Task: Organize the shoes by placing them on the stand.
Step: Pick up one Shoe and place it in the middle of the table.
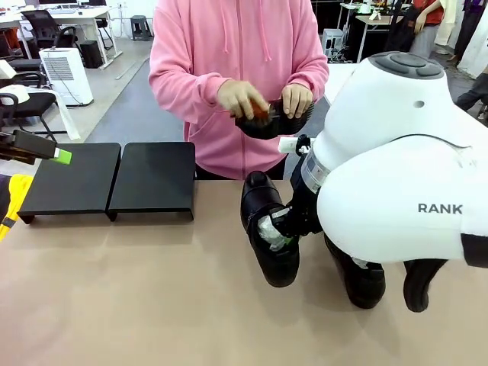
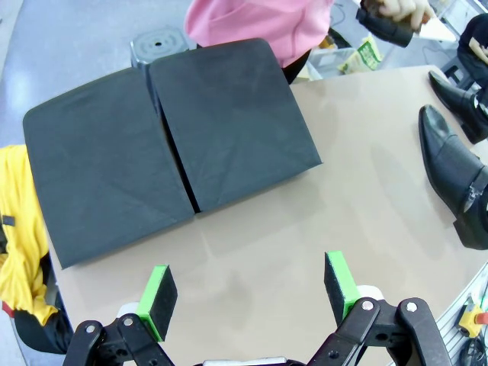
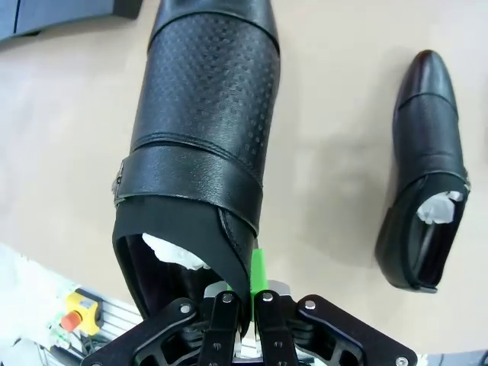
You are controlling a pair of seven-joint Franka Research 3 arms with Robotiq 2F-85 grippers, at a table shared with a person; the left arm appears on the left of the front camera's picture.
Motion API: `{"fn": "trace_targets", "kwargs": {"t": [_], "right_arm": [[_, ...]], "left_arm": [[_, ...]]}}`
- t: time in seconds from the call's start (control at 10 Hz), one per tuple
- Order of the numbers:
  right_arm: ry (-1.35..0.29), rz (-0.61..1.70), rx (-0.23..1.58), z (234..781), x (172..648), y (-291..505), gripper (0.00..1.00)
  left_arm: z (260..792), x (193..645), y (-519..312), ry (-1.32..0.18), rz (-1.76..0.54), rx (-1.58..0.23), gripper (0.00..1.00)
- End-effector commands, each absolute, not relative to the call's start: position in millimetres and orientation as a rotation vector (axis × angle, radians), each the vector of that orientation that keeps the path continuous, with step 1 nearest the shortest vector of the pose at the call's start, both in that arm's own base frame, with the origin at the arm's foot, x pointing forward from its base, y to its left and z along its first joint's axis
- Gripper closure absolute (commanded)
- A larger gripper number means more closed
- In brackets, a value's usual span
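The stand is two low black platforms [image 1: 72, 179] [image 1: 152, 178] side by side at the table's far left, also seen from above [image 2: 99, 175] [image 2: 229, 122]. My right gripper [image 1: 286, 229] [image 3: 244, 297] is shut on the inner side wall of a glossy black shoe [image 1: 263, 221] [image 3: 206, 130] with white paper inside. Two more shoes [image 1: 364, 280] [image 1: 423, 284] lie partly behind my right arm; one [image 3: 423, 168] lies beside the gripped shoe. The person holds another shoe [image 1: 271, 116] in one hand and a reddish-brown object in the other. My left gripper [image 2: 250, 290] hovers open above the table before the stand, its green pad [image 1: 62, 156] at the left edge.
A yellow object [image 1: 15, 197] [image 2: 23, 252] sits off the table's left edge. A red emergency button [image 3: 72, 319] is beyond the near edge. Bare tabletop [image 1: 152, 290] lies between the stand and the shoes.
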State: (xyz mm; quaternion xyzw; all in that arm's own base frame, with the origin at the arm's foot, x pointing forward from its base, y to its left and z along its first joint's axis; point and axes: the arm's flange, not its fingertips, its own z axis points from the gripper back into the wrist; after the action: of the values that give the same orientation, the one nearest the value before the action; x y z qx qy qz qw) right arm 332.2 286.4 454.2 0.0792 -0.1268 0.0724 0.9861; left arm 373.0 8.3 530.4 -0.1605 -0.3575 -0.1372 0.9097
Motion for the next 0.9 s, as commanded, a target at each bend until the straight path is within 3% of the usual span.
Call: {"fn": "trace_targets", "kwargs": {"t": [0.0,0.3,0.8], "right_arm": [[-0.254,0.151,0.159,453.7,330.8,288.3,1.0],[-0.184,-0.031,0.05,435.6,305.7,361.5,1.0],[-0.189,-0.096,0.088,403.6,299.5,444.7,1.0]], "left_arm": [[530.2,372.7,10.5,-0.739,-0.293,-0.346,0.0],[530.2,372.7,10.5,-0.739,-0.293,-0.346,0.0],[530.2,372.7,10.5,-0.739,-0.293,-0.346,0.0]]}}
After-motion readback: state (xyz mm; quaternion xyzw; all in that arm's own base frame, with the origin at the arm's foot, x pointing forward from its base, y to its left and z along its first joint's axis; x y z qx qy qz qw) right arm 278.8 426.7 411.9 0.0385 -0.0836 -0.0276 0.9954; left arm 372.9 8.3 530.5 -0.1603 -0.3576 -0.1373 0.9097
